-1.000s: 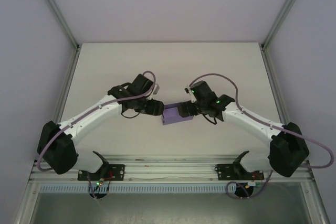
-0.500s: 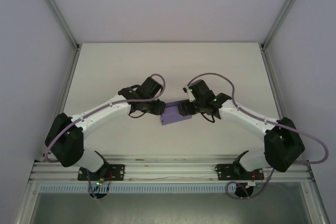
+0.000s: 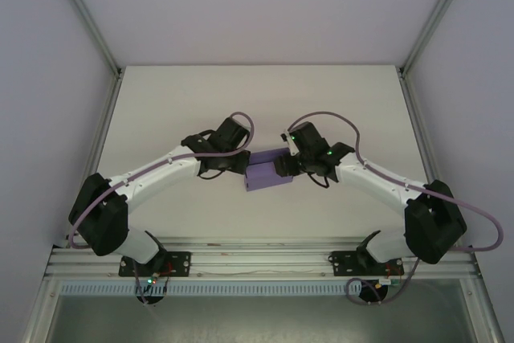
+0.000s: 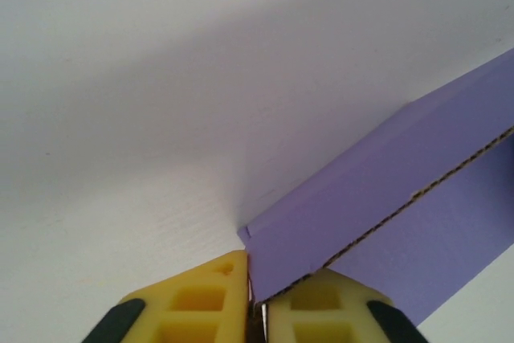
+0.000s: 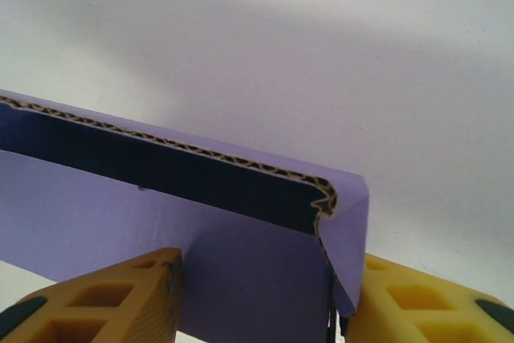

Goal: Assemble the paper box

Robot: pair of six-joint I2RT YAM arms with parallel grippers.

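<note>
The purple paper box (image 3: pixel 263 174) lies folded at the middle of the table between both arms. My left gripper (image 3: pixel 243 165) is at its left end. In the left wrist view that gripper (image 4: pixel 259 299) is shut on the corner edge of an upright wall of the box (image 4: pixel 385 190). My right gripper (image 3: pixel 283 166) is at the box's right end. In the right wrist view this gripper (image 5: pixel 261 295) stands open astride the end wall of the box (image 5: pixel 241 279). Its right finger (image 5: pixel 409 303) lies against the wall's outside and its left finger (image 5: pixel 120 303) is over the inner panel.
The white table (image 3: pixel 257 102) runs back to the enclosure's rear wall, with metal posts (image 3: pixel 88 18) at the back corners. An aluminium rail (image 3: pixel 257 267) carrying both arm bases crosses the near edge.
The left arm swung in toward the box and its jaws closed on the left wall. The right jaws narrowed around the right end. The box shifted slightly.
</note>
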